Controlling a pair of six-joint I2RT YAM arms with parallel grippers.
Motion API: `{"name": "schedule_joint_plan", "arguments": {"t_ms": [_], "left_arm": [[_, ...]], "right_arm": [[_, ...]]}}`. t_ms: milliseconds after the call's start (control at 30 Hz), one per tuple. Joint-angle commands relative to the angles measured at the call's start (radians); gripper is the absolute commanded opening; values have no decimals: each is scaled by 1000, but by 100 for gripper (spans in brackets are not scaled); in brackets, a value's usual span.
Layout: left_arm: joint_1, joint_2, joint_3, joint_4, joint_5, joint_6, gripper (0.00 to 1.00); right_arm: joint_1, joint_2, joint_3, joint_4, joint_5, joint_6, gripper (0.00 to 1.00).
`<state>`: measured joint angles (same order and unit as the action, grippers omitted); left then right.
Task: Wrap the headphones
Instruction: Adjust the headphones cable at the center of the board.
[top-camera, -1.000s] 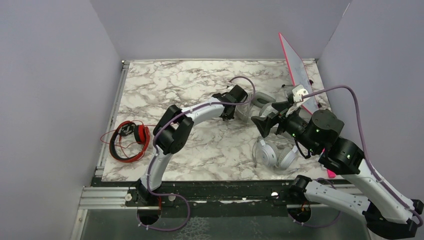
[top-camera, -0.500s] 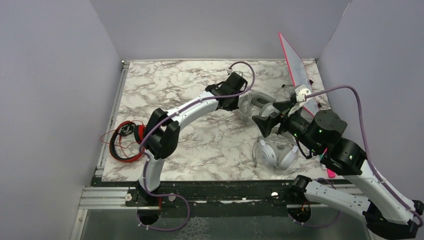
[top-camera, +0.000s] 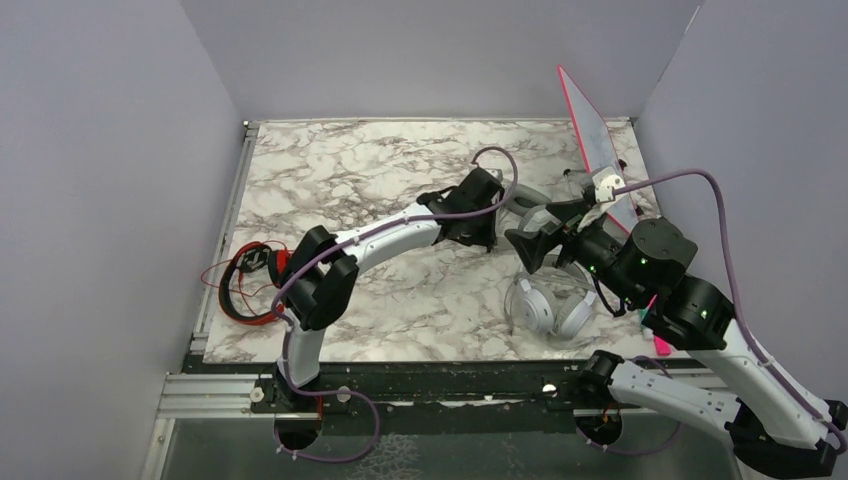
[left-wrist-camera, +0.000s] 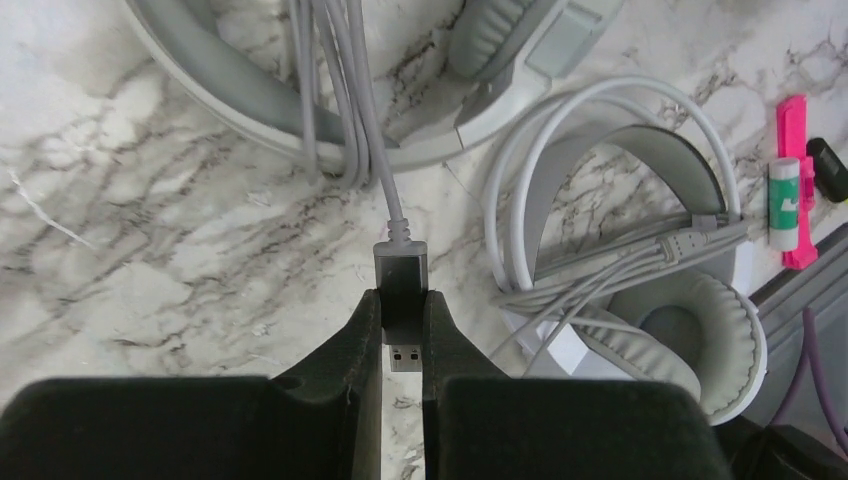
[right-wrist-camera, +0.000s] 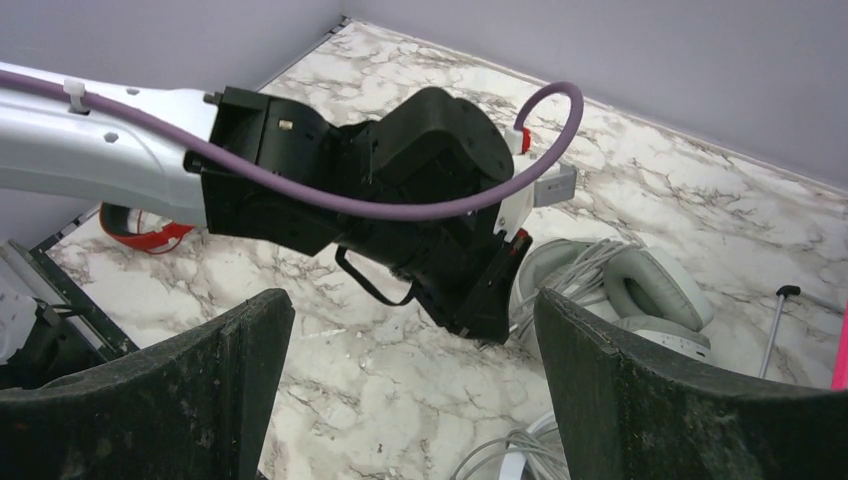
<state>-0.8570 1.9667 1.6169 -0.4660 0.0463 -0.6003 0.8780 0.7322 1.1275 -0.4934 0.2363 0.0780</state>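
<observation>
From above, the marble surface (top-camera: 350, 170) carries three headsets. The red headset (top-camera: 255, 285) lies at the left edge with its red cord loose around it, well apart from the others. The white headset (top-camera: 548, 305) lies near the front edge on the right. The grey headset (top-camera: 538, 213) sits just behind it, partly hidden by the arms. The left hand (top-camera: 485, 232) reaches across to the grey headset, and the right hand (top-camera: 528, 252) hangs just beside it. A pink-edged board (top-camera: 595, 145) leans against the right wall.

From the left wrist, we see the left hand (left-wrist-camera: 402, 335) pinching a dark USB plug (left-wrist-camera: 401, 280), metal end toward the camera. The plug's grey cable (left-wrist-camera: 385, 180) runs up into a bundle of strands lying across the band of the grey headset (left-wrist-camera: 230, 105). The white headset (left-wrist-camera: 700, 330) lies to the right, its pale cord looped around and over it. A pink stick (left-wrist-camera: 792, 150) lies on the surface beyond it.

From the right wrist, we see the right hand (right-wrist-camera: 412, 300) spread wide with nothing between its fingers. Past them the left hand (right-wrist-camera: 485, 300) tips down toward the surface, just beside the grey headset (right-wrist-camera: 645, 285). The red headset (right-wrist-camera: 150, 230) shows behind the left arm.
</observation>
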Motion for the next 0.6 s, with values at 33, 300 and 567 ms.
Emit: {"name": "schedule_joint_plan", "arguments": {"t_ms": [33,300,567], "left_arm": [[-40,-47,-114,141,61,-117,0],[-60,10,-155,208,58,-163,0],[-72,2,-188,238,51,-150,27]], "right_arm": [[4,2,33,10,-11,3,95],[4,2,44,-9,-17,11,95],[3,-7,34,-1,-26,25,95]]}}
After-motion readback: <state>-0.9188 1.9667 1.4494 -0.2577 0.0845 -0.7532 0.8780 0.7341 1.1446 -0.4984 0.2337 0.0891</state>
